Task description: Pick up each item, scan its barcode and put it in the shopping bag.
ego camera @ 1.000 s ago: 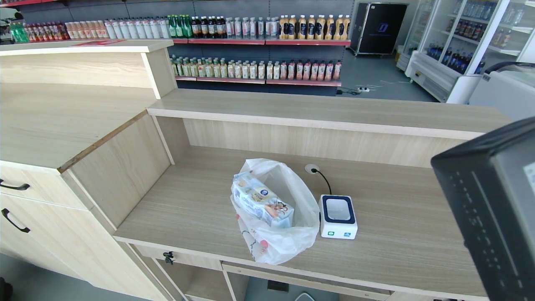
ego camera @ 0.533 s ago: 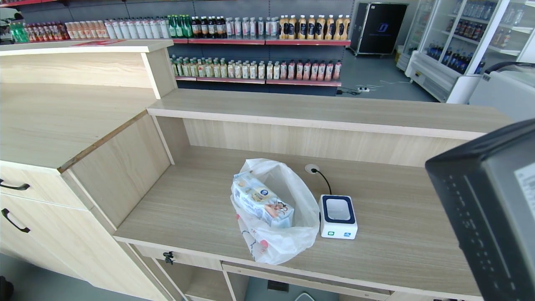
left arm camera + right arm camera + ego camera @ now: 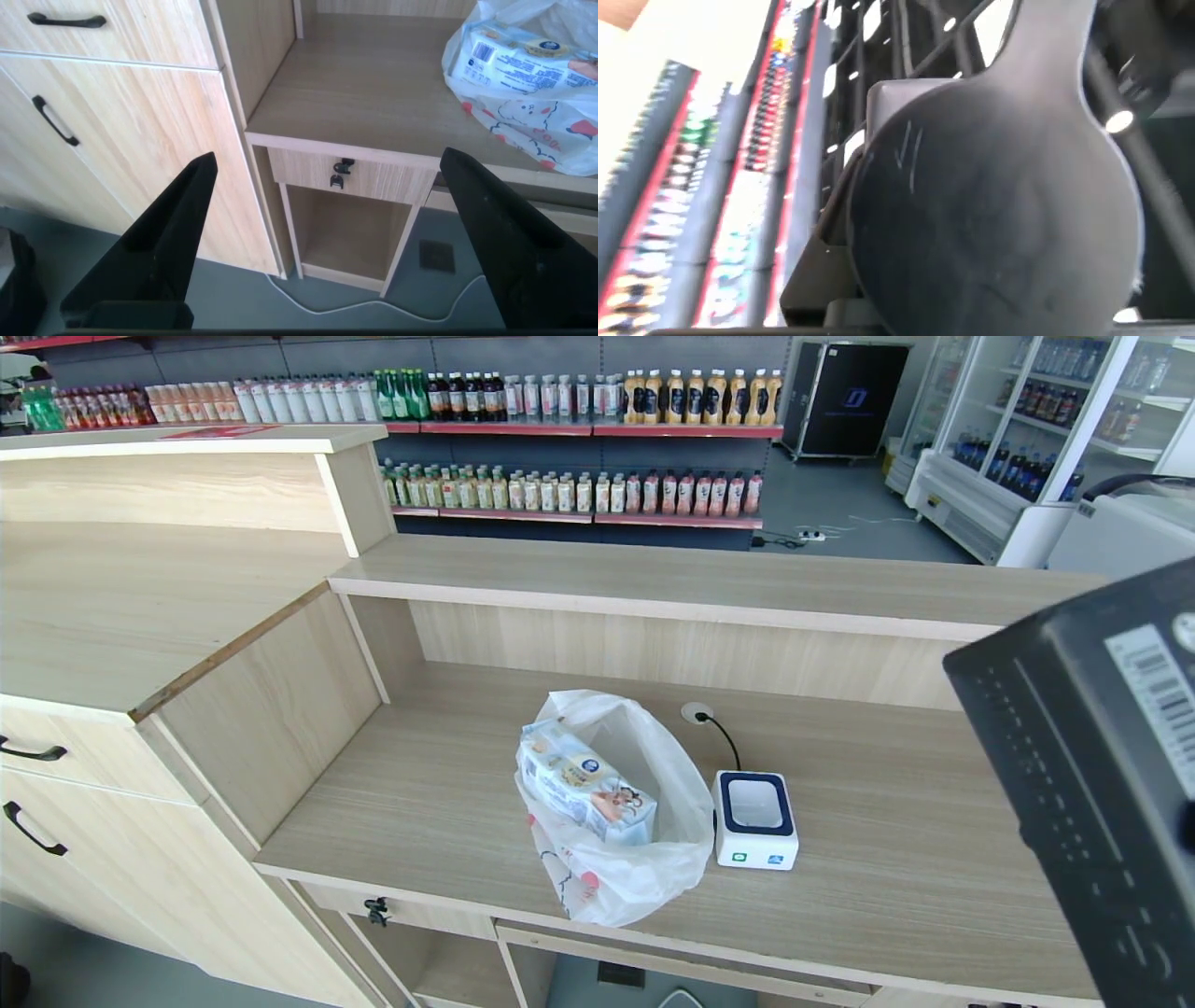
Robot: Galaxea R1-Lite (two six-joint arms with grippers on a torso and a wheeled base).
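Observation:
A white plastic shopping bag [image 3: 644, 873] lies open on the wooden counter [image 3: 439, 784], with a pale blue pack [image 3: 583, 786] resting in its mouth. Just to its right stands the white barcode scanner [image 3: 754, 819], window facing up. In the left wrist view the bag [image 3: 523, 126] and the pack [image 3: 519, 58] are up on the counter, while my left gripper [image 3: 327, 163] hangs open and empty higher than and in front of the counter's edge. A big black ribbed body [image 3: 1083, 775] with a barcode label fills the head view's right side. A dark round shape [image 3: 990, 215] sits close to the right wrist camera.
A raised ledge [image 3: 709, 588] runs behind the counter and a taller cabinet [image 3: 140, 607] stands to the left. A cable [image 3: 724, 737] runs from the scanner to a hole. Under the counter are a locked drawer [image 3: 341, 173] and an open recess. Drink shelves and fridges stand far behind.
The black body at the head view's right has swung up and leftward, and its barcode label has come into sight. Bag, pack and scanner have stayed put.

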